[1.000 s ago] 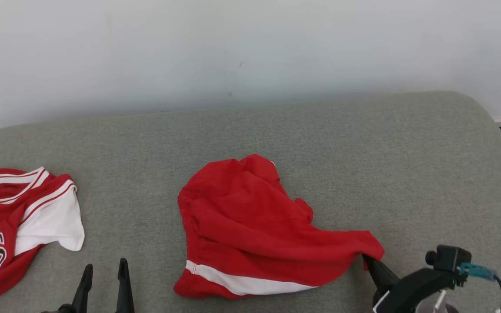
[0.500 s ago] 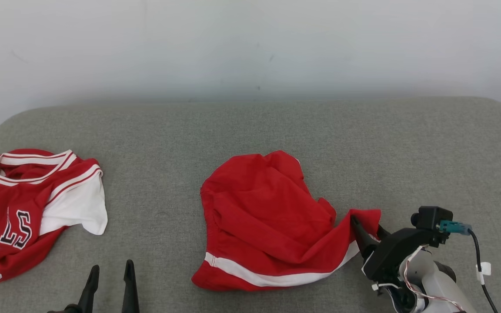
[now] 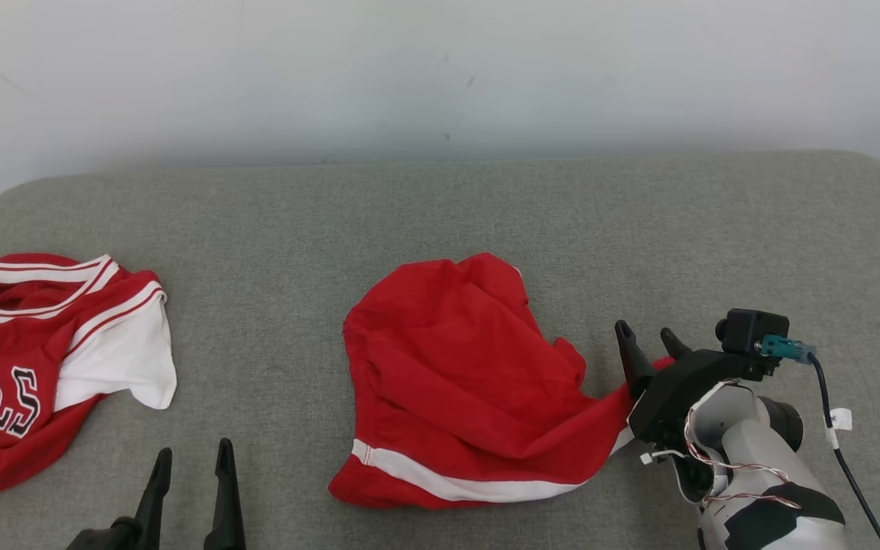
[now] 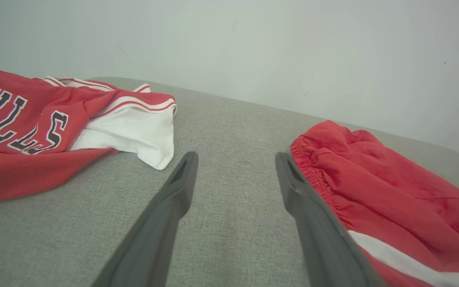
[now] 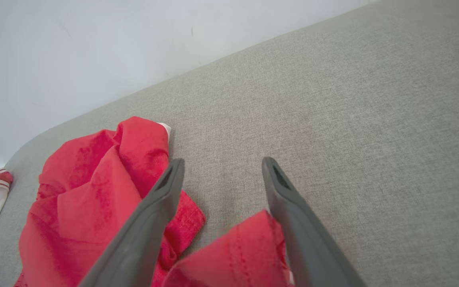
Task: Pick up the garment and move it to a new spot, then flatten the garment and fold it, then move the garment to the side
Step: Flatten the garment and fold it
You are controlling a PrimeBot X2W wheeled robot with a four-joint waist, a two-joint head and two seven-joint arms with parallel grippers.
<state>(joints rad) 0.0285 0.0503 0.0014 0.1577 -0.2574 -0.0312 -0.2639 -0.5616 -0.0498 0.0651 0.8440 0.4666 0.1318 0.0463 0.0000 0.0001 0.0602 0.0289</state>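
Note:
The garment (image 3: 455, 367) is a pair of red shorts with a white stripe, lying rumpled in the middle of the grey cushion (image 3: 486, 206). My right gripper (image 3: 645, 332) is open at the garment's right corner. In the right wrist view a red fold (image 5: 237, 251) lies loose between the lower parts of the spread fingers, with the gripper (image 5: 222, 163) tips over bare cushion and the garment (image 5: 94, 199) to the left. My left gripper (image 3: 193, 449) stands open near the front edge with nothing in it. In the left wrist view the gripper (image 4: 236, 155) sits just left of the garment's elastic waistband (image 4: 373, 187).
A red and white basketball jersey (image 3: 35, 359) lies at the cushion's left end, also the jersey (image 4: 34, 119) in the left wrist view. A pale wall (image 3: 440, 76) runs behind the cushion. Bare grey fabric stretches to the right of the garment.
My right gripper has gone from shut on the garment's right corner to open, after carrying that corner farther back. The head camera has shifted. The left gripper stays put.

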